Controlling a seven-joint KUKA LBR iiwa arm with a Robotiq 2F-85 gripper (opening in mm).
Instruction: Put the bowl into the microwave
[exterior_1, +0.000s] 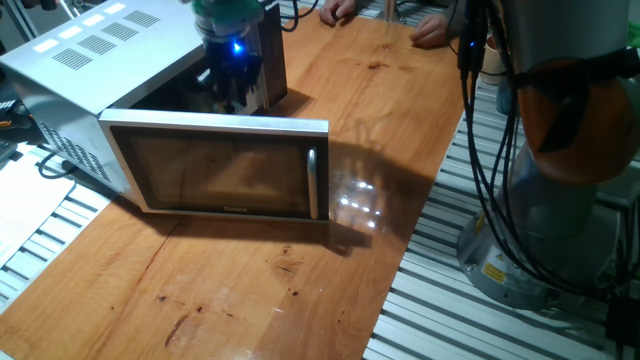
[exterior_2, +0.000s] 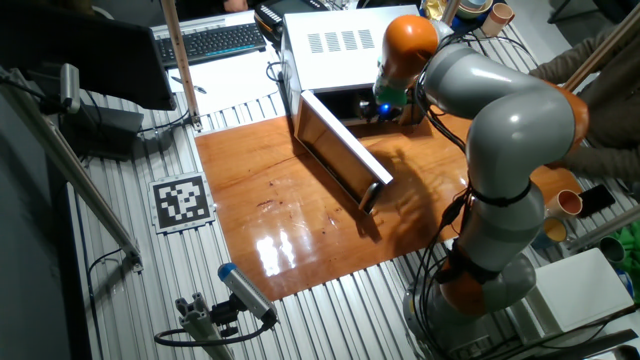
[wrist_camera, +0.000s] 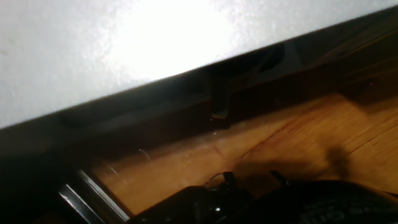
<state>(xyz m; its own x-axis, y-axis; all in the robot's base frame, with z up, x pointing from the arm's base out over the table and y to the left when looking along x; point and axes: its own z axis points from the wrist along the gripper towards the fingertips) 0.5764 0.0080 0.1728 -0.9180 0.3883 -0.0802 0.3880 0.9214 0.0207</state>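
Your fingers reach into the microwave's open mouth, hidden behind the door, so you cannot tell whether they are apart, together or clamped on anything. The bowl shows in no view. Just in front of the fingers, the glass door stands swung open over the wooden tabletop. The hand view shows a glaring white wall above dark shadow and wooden tabletop.

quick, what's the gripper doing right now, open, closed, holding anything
Gripper: cannot be told; it is inside the open microwave, fingers hidden.
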